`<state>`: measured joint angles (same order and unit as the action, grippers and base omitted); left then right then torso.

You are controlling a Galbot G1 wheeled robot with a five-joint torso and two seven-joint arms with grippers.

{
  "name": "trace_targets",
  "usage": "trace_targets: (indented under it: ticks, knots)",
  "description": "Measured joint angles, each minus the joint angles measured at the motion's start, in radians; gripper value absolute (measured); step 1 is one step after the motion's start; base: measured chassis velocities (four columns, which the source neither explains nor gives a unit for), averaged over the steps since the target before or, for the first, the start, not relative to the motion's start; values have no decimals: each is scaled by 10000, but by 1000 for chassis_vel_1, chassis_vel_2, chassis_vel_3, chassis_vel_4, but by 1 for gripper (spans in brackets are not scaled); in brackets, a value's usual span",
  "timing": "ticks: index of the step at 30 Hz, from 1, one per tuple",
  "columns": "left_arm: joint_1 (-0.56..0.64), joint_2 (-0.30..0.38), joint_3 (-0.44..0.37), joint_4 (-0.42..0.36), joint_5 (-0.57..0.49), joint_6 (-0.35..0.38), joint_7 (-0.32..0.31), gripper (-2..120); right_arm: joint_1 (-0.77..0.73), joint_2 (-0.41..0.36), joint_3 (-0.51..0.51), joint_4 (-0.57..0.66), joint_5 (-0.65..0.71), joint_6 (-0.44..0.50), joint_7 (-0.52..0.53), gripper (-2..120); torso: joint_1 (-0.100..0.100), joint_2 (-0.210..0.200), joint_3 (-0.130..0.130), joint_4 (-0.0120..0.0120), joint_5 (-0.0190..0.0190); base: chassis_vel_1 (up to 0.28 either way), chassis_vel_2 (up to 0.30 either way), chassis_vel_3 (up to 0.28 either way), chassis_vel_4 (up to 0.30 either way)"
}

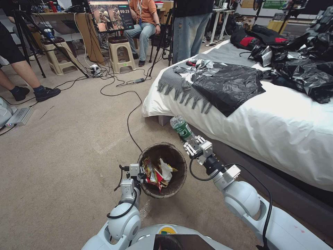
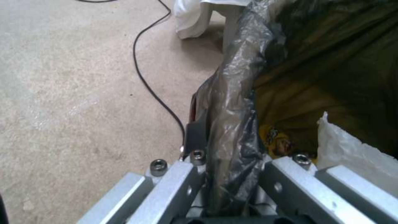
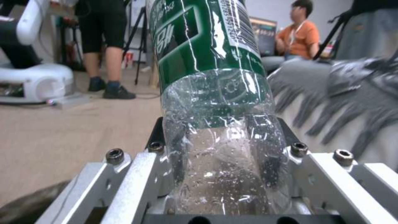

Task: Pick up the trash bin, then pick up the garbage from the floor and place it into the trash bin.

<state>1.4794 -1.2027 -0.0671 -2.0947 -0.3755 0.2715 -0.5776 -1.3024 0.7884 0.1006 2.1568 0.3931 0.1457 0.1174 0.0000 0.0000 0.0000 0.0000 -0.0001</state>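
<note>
Left claw (image 1: 141, 176) clamped on the bag-wrapped rim of the trash bin (image 1: 180, 163), one finger (image 2: 195, 137) outside the wall and the other inside, seen close in the left wrist view with the dark liner (image 2: 232, 124) bunched between them. Bin standing on the beige carpet (image 1: 69, 156) just in front of the robot, beside the foot of the bed (image 1: 277, 132). Already inside: red and yellow snack wrappers (image 1: 151, 172) and a crumpled white tissue (image 1: 165, 169). Right claw (image 1: 195, 144) grasping the neck end of a clear green-labelled bottle (image 1: 181, 128), held tilted just above and beyond the bin's far rim, base end pointing away toward the bed corner. Same bottle (image 3: 215, 77) gripped between both fingers in the right wrist view. Black cable (image 1: 130, 114) snaking across the carpet toward the bin. Black plastic sheets (image 1: 229, 86) spread over the bed's white cover
</note>
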Motion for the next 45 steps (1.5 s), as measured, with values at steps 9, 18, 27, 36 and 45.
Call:
trace_targets:
  ticks: [9, 18, 27, 36, 45]
  knots:
    - [-18, -29, 3, -8, 7, 19, -10, 0, 648, 42, -1718, -947, -505, 74, 17, 32, 0, 0, 0, 0, 0, 0, 0, 0, 0]
    - [0, -7, -25, -112, -24, 29, -23, 0, 1466, 306, -2942, -1836, -629, 81, 121, 32, 0, 0, 0, 0, 0, 0, 0, 0, 0]
    - [9, 49, -41, -204, -90, 37, -32, 0, 2015, 642, -3661, -2870, -767, 135, 200, 32, 0, 0, 0, -2, 0, 0, 0, 0, 0]
    - [12, 38, -37, -228, -101, 38, -41, 0, 2223, 810, -3849, -3225, -818, 129, 307, 45, 0, 0, 1, -1, 1, 0, 0, 0, 0]
    - [2, -9, -31, -228, -100, 37, -42, 0, 2314, 870, -3987, -3368, -839, 114, 438, 80, 0, 0, 0, 0, 0, 0, 0, 0, 0]
